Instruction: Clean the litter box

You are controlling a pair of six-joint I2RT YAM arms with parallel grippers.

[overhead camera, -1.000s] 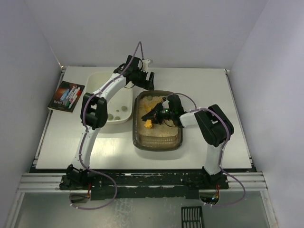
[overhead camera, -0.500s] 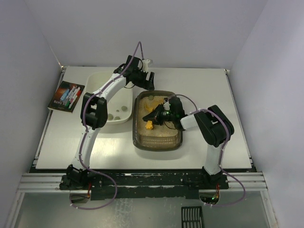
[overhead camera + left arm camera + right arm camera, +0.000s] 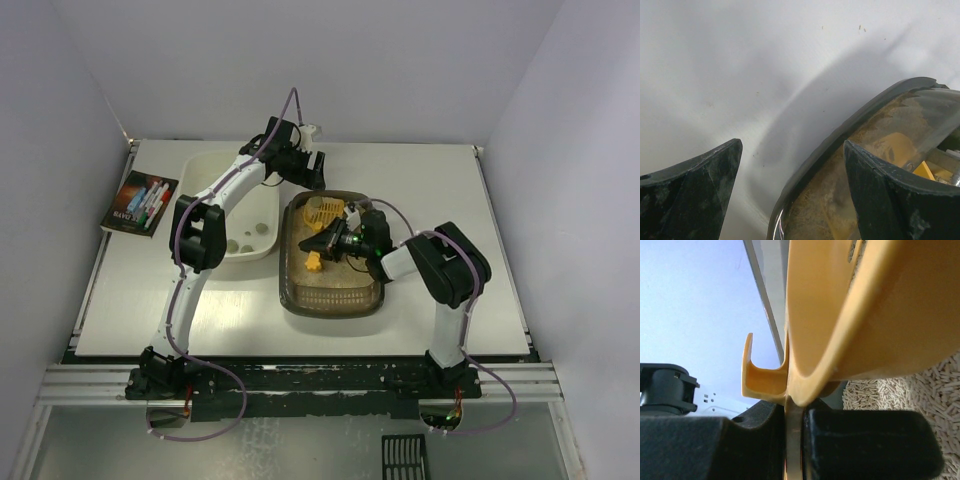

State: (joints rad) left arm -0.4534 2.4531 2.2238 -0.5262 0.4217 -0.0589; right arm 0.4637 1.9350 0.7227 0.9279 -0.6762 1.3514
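From above, the litter box [image 3: 333, 292] is a dark brown-grey, translucent plastic tray with rounded corners, lying mid-worktop [image 3: 450, 200] and filled with beige sandy litter. The right gripper [image 3: 330, 240] reaches in over the litter, fingers clamped on a yellow slotted scoop [image 3: 322, 210] whose head is near the tray's far end. Touching the box's left side is a cream-white tub [image 3: 205, 175] holding a few small grey-green lumps [image 3: 247, 237]. The left gripper [image 3: 312, 168] hovers at the box's far-left corner. A glossy book [image 3: 140, 203] lies at the worktop's left edge, well apart.

The left wrist view shows two dark, mottled fingers [image 3: 690, 200] spread wide apart, with matte white worktop [image 3: 765, 60] between them. The litter box's curved, smoky rim [image 3: 840, 135] runs in just beside the right one – yellow plastic shows through its wall.

In the right wrist view, smooth black fingers [image 3: 870, 440] are pressed together on a thin edge of the scoop [image 3: 865, 305]. Its rounded yellow bowl fills the frame's upper right, above short beige litter pellets [image 3: 920, 385].
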